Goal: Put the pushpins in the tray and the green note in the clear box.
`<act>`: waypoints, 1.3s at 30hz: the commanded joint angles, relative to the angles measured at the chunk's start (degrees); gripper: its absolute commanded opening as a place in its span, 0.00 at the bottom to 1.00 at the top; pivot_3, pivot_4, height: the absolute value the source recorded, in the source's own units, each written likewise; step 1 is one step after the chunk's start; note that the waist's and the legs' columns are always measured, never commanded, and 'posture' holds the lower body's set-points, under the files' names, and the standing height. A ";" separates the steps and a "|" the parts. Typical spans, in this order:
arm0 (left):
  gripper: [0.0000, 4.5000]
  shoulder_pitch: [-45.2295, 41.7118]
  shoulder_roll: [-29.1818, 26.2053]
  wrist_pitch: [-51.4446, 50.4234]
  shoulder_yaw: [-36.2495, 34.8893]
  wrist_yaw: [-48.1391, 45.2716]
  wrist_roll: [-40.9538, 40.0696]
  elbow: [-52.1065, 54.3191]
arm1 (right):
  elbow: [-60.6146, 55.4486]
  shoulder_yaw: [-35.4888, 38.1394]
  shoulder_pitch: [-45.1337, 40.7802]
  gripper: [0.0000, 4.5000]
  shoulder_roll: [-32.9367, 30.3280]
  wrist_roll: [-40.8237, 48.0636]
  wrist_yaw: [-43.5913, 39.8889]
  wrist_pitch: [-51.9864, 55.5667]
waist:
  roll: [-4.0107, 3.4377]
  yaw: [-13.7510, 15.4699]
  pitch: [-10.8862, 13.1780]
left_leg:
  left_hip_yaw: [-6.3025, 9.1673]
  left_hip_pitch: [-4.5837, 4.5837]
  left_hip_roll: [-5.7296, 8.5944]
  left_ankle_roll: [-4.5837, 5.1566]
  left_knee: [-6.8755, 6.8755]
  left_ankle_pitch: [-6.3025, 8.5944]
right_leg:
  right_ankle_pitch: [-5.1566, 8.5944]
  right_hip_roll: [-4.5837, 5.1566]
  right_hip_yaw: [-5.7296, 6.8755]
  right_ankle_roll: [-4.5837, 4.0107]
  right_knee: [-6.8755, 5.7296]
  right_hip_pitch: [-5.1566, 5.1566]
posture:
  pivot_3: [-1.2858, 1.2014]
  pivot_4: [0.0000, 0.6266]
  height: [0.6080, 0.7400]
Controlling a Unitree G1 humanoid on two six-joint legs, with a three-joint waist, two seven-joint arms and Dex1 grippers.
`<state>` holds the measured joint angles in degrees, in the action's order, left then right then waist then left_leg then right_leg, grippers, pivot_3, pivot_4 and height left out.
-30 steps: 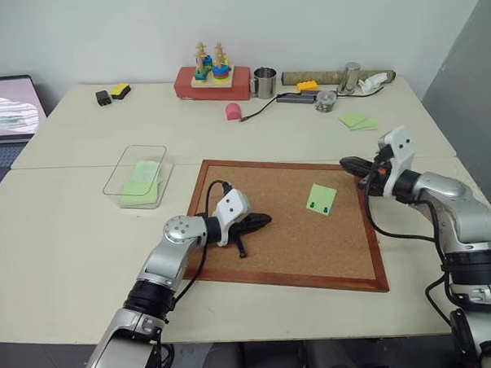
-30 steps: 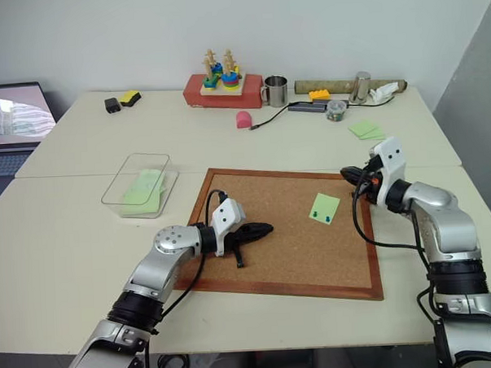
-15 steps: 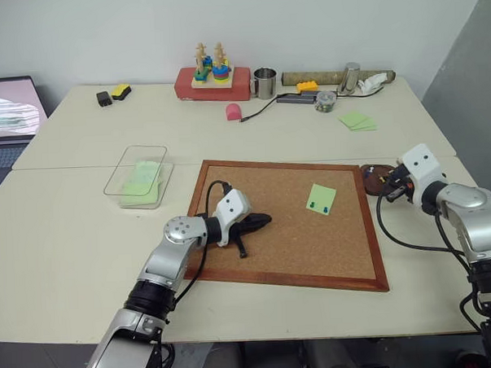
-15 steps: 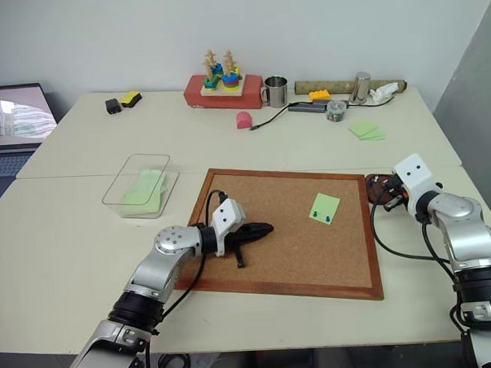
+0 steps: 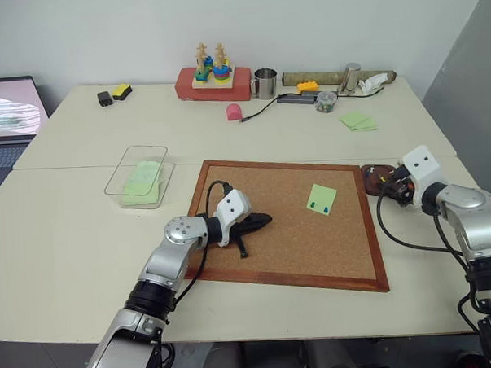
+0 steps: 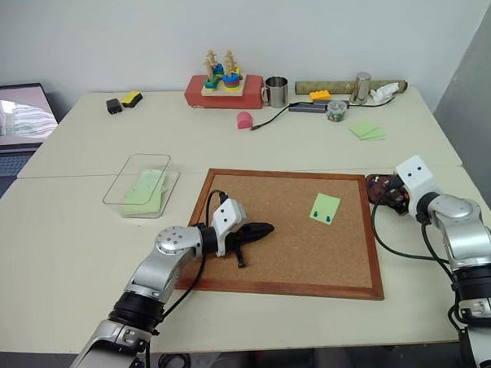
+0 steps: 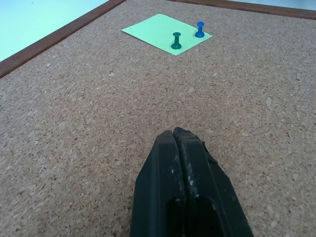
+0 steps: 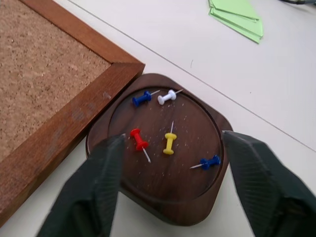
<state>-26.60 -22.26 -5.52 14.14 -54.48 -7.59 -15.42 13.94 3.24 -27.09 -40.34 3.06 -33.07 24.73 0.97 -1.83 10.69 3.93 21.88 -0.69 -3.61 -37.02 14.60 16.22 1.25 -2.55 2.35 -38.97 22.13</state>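
Pushpins (image 8: 169, 143) lay in the tray (image 8: 207, 195) beneath the wide right hand (image 8: 173, 185); two more pinned the green note (image 5: 320, 199) at the corkboard's (image 5: 297, 247) two o'clock. Left hand (image 7: 183, 136) pinched empty. Next: pull those.

The two head views look forward and down from above the table, taking in the whole corkboard (image 5: 292, 223) with both arms; they share almost the same scene. The left wrist view sits low and close over the cork, facing the green note (image 7: 165, 33) across it. The right wrist view looks steeply down, close above the tray (image 8: 163, 192) at the board's corner.
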 commanded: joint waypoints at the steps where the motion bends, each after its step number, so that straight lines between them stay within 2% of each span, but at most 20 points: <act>1: 0.00 1.34 -0.37 -0.71 1.05 0.53 2.22 -2.27 | -1.80 1.91 -0.84 0.87 -0.61 0.38 0.35 -1.10 | 0.00 0.00 0.00 | 0.00 0.00 0.00 0.00 0.00 0.00 | 0.00 0.00 0.00 0.00 0.00 0.00 | 0.52 0.24 1.00; 8: 0.00 1.90 -0.70 -1.00 0.31 1.27 2.06 -1.80 | -10.11 4.11 0.84 0.87 -2.46 5.33 -5.13 0.59 | -0.01 0.01 -0.01 | 0.00 0.00 0.00 0.00 0.00 0.00 | 0.00 0.00 -0.01 0.00 0.00 0.00 | 0.52 0.24 1.00; 13: 0.00 3.29 -1.66 -1.68 -0.79 1.59 1.50 -0.46 | -23.48 3.53 8.63 0.87 -5.13 14.17 -15.54 6.25 | 0.00 0.01 -0.01 | 0.06 0.01 -0.03 0.01 0.02 0.00 | 0.01 -0.02 0.04 0.01 0.03 -0.02 | 0.52 0.24 1.00; 16: 0.00 3.72 -1.95 -1.96 -1.02 1.50 1.45 0.11 | -27.96 1.36 11.45 0.87 -3.96 15.87 -16.30 7.88 | -0.02 -0.35 -0.03 | 0.07 -0.02 -0.08 0.00 0.04 0.00 | 0.01 -0.08 0.04 0.01 0.02 -0.02 | 0.52 0.24 1.00; 24: 0.00 3.74 -2.02 -2.02 -0.83 1.63 1.60 0.16 | -22.56 -4.84 9.21 0.87 3.18 11.88 -12.63 4.14 | 0.00 -0.61 -0.06 | 0.04 -0.08 -0.07 0.01 0.02 -0.01 | 0.15 -0.10 -0.01 0.26 0.02 -0.04 | 0.52 0.24 1.00; 33: 0.00 4.60 -2.05 -2.28 -0.77 1.96 1.61 1.11 | -15.41 -8.26 5.82 0.87 5.95 9.40 -13.81 -0.65 | -0.01 -0.61 -0.06 | 0.05 -0.06 -0.06 0.01 0.03 -0.01 | 0.02 -0.09 0.01 0.02 0.03 -0.02 | 0.52 0.24 1.00; 36: 0.00 4.81 -1.98 -2.41 -0.75 2.20 1.61 1.36 | -14.18 -8.64 5.49 0.77 6.11 9.09 -14.33 -1.58 | 0.00 -0.64 -0.06 | 0.05 -0.07 -0.07 0.01 0.04 -0.01 | 0.01 -0.09 0.01 0.02 0.02 -0.02 | 0.52 0.24 1.00; 39: 0.00 5.07 -1.92 -2.50 -0.68 2.46 1.55 1.58 | -13.16 -9.07 5.13 0.62 6.47 8.67 -14.56 -2.55 | -0.01 -0.69 -0.06 | 0.05 -0.07 -0.07 0.01 0.04 -0.01 | 0.01 -0.09 0.00 0.02 0.02 -0.02 | 0.52 0.24 1.00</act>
<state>-23.41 -23.12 -5.93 12.90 -52.07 -7.62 -11.92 0.86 -5.84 -20.89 -33.99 12.04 -47.25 23.96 0.96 -2.52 10.63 3.98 21.81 -0.76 -3.60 -36.99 14.59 16.24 1.16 -2.55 2.37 -38.94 22.10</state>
